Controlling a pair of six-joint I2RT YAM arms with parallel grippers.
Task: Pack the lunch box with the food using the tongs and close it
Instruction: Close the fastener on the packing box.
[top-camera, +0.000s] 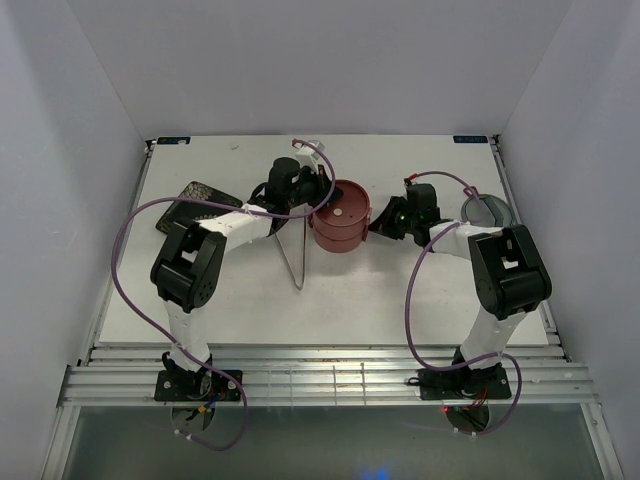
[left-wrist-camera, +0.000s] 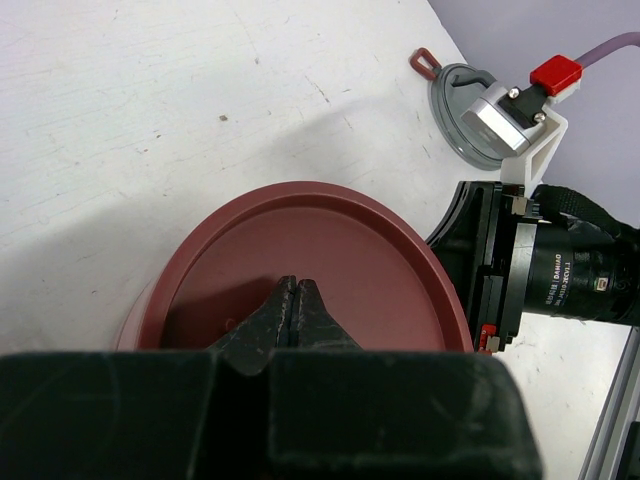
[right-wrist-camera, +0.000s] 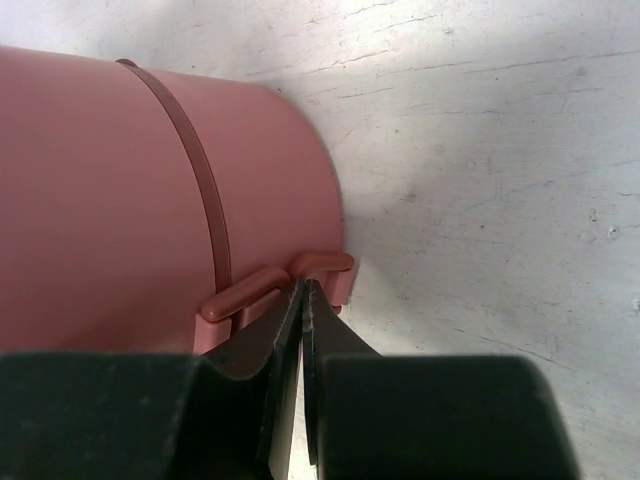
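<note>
Lunch box (top-camera: 338, 228) stands well inside table (top-camera: 400, 300) edges, closed fingers (right-wrist-camera: 285, 340) flanking it.

White table (top-camera: 400, 300) inside a white-walled enclosure (top-camera: 320, 60). A dark square plate (top-camera: 190, 197) with a floral pattern lay near the far-left corner, partly hidden. A grey round disc (top-camera: 492, 205) lay flat near the right edge, and the left wrist view showed a small red tab (left-wrist-camera: 424, 62) at its rim. Two blue labels (top-camera: 172, 140) marked the far corners. Metal rails (top-camera: 330, 380) ran along the near edge.
</note>
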